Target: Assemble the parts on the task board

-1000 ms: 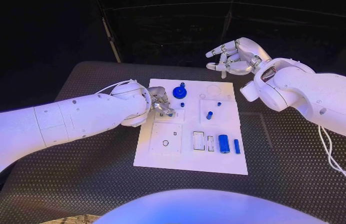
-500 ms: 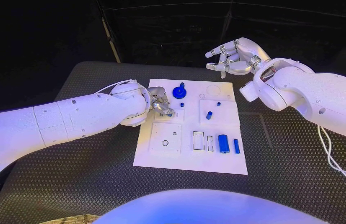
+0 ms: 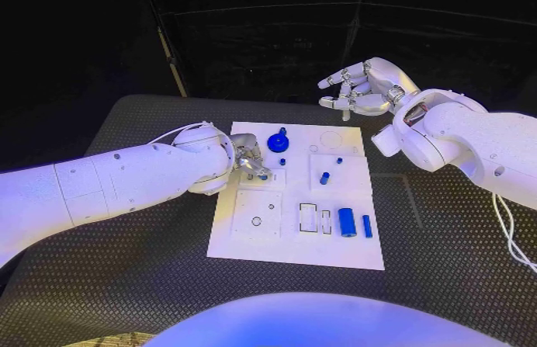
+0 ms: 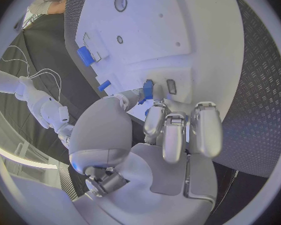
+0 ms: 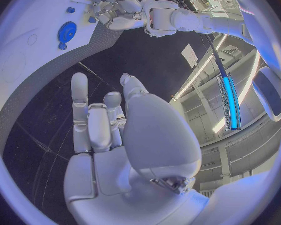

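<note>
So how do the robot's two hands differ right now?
The left hand is low over the task board, while the right hand is raised beyond the board's far edge, over the table. The left hand pinches a small blue part at its fingertips against the board; the right hand holds nothing, its fingers apart. Both are silver hands on white arms.
</note>
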